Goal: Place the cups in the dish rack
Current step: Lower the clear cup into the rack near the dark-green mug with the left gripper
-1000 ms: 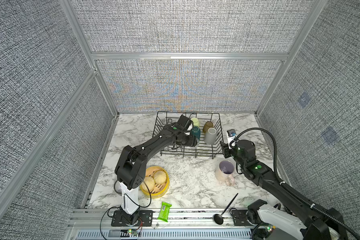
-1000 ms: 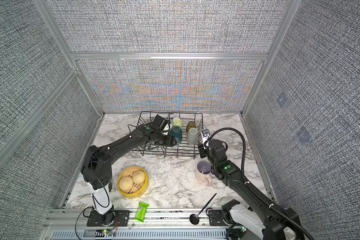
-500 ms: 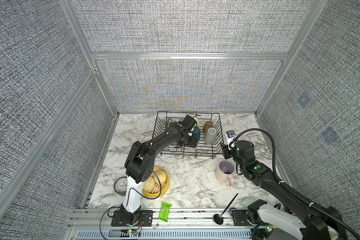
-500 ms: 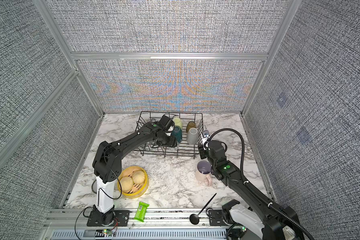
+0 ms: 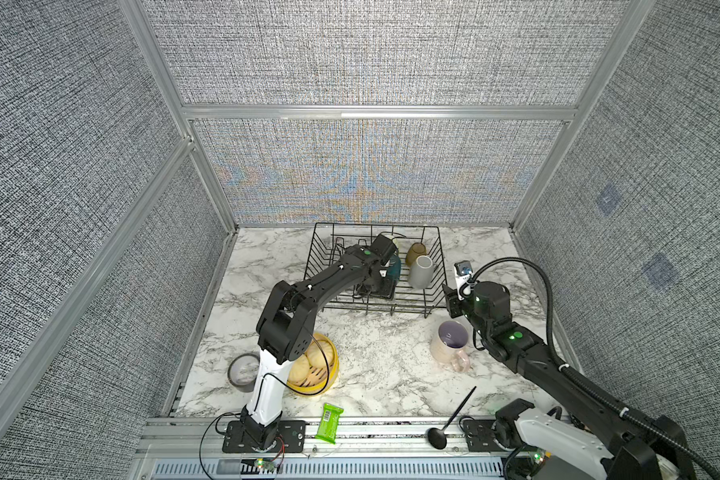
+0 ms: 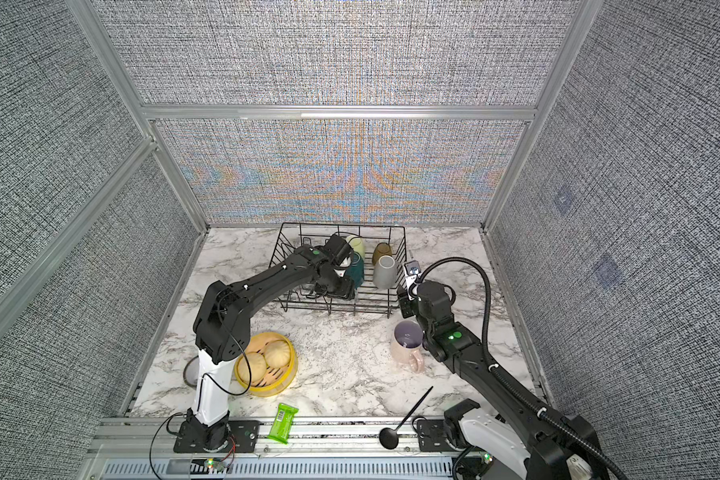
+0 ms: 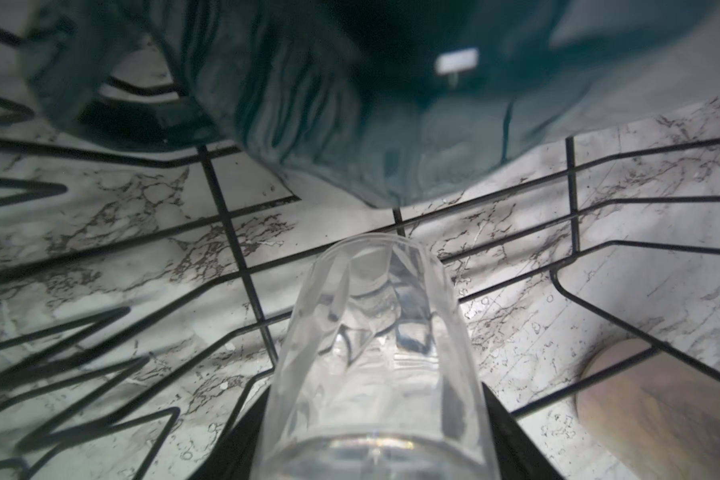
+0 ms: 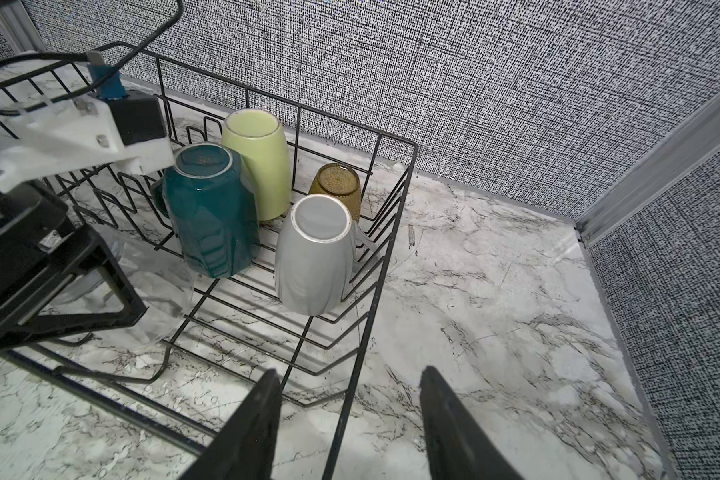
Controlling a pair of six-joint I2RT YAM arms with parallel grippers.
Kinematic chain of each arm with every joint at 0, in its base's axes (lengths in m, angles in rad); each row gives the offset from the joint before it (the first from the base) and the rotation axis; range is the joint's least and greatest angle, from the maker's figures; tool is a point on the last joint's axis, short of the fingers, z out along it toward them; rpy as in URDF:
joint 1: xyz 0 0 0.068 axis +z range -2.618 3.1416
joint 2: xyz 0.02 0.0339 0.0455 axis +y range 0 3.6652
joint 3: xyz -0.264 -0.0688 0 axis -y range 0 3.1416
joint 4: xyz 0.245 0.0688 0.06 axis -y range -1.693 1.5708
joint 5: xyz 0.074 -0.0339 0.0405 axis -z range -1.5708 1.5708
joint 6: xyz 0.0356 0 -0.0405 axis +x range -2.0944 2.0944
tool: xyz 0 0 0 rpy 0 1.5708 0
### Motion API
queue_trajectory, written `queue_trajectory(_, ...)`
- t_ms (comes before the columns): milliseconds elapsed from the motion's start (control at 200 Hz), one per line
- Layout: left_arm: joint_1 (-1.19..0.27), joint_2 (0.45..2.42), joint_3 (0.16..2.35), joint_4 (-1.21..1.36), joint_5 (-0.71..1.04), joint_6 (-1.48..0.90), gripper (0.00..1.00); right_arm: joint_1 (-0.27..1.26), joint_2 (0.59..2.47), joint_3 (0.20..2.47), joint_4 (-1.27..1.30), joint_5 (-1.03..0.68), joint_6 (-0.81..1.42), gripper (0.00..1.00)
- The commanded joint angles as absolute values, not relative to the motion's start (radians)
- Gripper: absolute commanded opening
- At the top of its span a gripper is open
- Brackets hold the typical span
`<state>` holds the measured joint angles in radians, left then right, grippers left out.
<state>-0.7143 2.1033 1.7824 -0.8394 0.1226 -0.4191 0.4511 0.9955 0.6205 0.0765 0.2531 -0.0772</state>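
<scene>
Six cups in all: one pale green mug (image 8: 258, 162), one dark teal mug (image 8: 213, 216), one grey-white mug (image 8: 312, 257), one amber tumbler (image 8: 335, 183), one clear glass (image 7: 375, 353) and one pink mug (image 5: 447, 347). Five of them are inside the one dish rack (image 5: 321, 257); one is out on the counter (image 5: 391, 365). One yellow steamer basket (image 6: 285, 380), with two buns (image 6: 277, 353) in plain sight. One green snack packet (image 6: 282, 423), one black spoon (image 6: 388, 437), one small grey bowl (image 5: 244, 385). Two robot arms: left arm (image 5: 329, 282), right arm (image 5: 558, 374).
</scene>
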Motion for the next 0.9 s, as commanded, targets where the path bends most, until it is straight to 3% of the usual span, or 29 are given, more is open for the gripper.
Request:
queue_trajectory(0,-0.713,2.101,1.784,-0.849,0.108,-0.416,0.63,0.451,0.992,0.627,0.079,0.257,-0.081,0.54)
queue_trajectory(530,-0.719,2.056,1.729,-0.808,0.124,-0.433,0.79,0.451,1.032,0.669,0.005,0.301,-0.052,0.54)
queue_trajectory(640,-0.720,2.040,1.723,-0.807,0.117,-0.425,0.79,0.451,1.041,0.673,0.000,0.266,-0.046,0.61)
queue_trajectory(895,-0.719,2.045,1.697,-0.741,0.191,-0.423,0.75,0.451,1.039,0.673,-0.017,0.253,-0.035,0.61)
